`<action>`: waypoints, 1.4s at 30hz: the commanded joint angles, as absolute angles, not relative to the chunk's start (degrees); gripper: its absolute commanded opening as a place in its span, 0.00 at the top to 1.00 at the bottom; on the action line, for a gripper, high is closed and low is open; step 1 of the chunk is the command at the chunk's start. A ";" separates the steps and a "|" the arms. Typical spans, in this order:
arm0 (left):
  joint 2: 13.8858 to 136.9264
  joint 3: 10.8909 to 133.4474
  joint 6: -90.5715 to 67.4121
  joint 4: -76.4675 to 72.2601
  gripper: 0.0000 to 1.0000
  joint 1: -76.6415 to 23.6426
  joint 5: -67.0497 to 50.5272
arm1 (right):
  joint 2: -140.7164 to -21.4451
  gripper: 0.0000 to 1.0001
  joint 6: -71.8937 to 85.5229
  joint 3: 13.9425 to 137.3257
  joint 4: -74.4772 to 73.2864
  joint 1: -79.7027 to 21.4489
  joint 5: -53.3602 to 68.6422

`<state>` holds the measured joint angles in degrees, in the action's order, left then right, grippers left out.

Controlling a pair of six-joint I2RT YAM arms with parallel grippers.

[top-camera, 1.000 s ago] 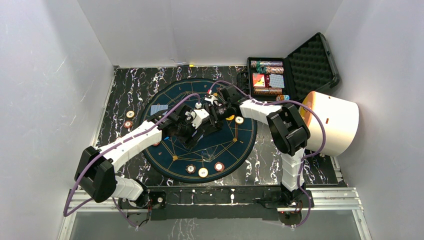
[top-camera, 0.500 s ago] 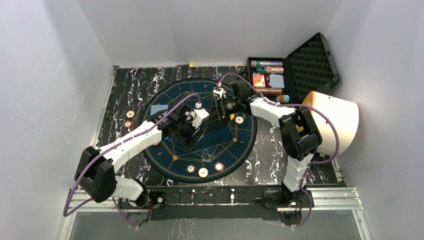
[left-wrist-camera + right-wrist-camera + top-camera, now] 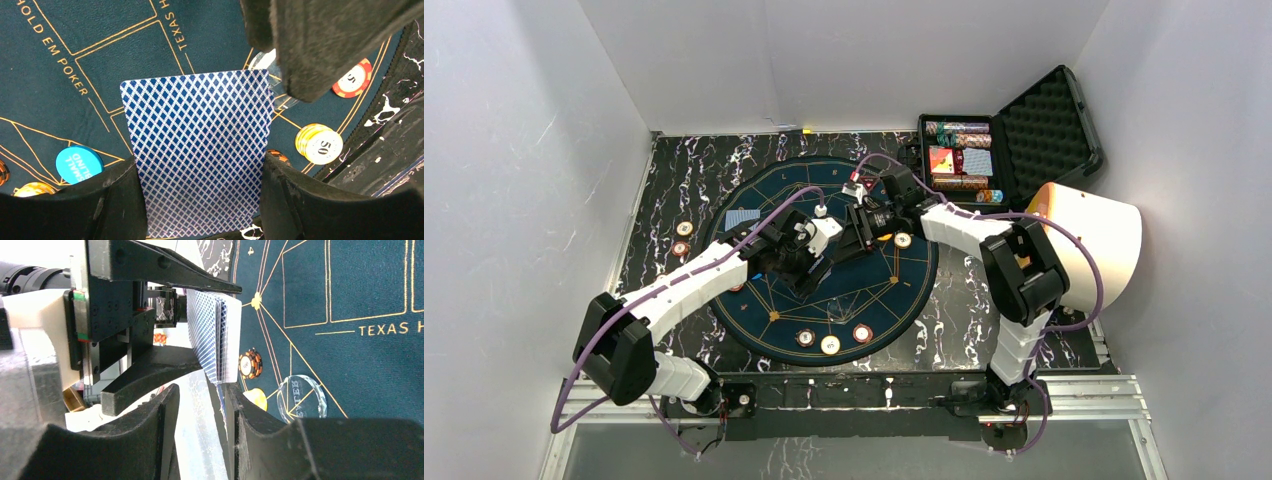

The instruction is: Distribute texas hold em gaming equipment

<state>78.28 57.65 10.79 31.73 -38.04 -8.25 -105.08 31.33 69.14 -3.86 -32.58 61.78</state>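
Observation:
My left gripper [image 3: 200, 170] is shut on a deck of playing cards [image 3: 195, 125] with blue patterned backs, held upright above the round green poker mat [image 3: 774, 180]. My right gripper [image 3: 200, 390] has come up to the deck's far end, its jaws still apart. One card's edge [image 3: 223, 405] lies against the right finger [image 3: 260, 440], with a gap to the other finger. The two grippers meet over the mat's middle, left gripper [image 3: 809, 255] and right gripper [image 3: 859, 222]. Poker chips [image 3: 830, 344] sit at the mat's near edge, others [image 3: 684, 228] at its left.
A face-down card [image 3: 742, 218] lies on the mat's left. Below the deck are a blue disc [image 3: 79, 164], cream chips [image 3: 320, 143], a red-white chip [image 3: 354, 80] and a clear dealer disc [image 3: 301, 396]. An open black case [image 3: 964, 165] and a big white cylinder [image 3: 1089, 245] stand at the right.
The right arm has swung its elbow out to the right and settled its gripper on the deck's end, and its jaws have narrowed. The left arm with the deck has stayed still.

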 commanded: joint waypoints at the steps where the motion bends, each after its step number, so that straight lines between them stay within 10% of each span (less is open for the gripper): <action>1: 75.92 58.29 10.26 31.29 1.00 -37.88 -9.83 | -106.59 0.54 32.17 70.84 -0.71 -33.18 63.97; 22: 76.73 58.36 10.23 31.38 1.00 -37.88 -10.90 | -109.06 0.72 33.86 73.03 0.39 -34.52 64.57; 31: 76.20 57.67 10.10 31.46 1.00 -37.88 -10.45 | -106.88 1.00 32.04 72.45 -2.21 -34.07 62.60; 42: 75.68 55.86 8.74 30.02 1.00 -37.79 -10.10 | -100.94 1.00 33.14 68.29 -1.99 -30.17 61.15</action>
<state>78.17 56.42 9.74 31.29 -38.04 -9.58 -105.71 33.08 69.25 -2.83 -31.48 61.41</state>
